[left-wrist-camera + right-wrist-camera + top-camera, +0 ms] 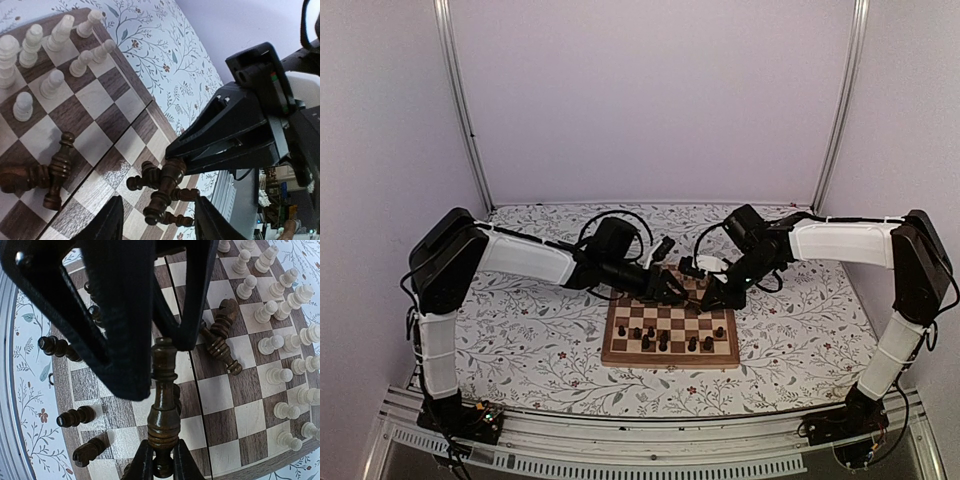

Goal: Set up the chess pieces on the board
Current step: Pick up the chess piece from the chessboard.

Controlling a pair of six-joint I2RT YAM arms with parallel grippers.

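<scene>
I am clamping a dark chess piece [162, 410] in my right gripper [162, 465], left gripper [159, 212] half-open, a handover to the left seemingly next.

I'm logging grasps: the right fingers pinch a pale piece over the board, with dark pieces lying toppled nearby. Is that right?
No. The piece in the right fingers is dark brown, not pale; the right wrist view shows it. The rest stands: it is held over the board, with dark pieces lying toppled nearby.
</scene>
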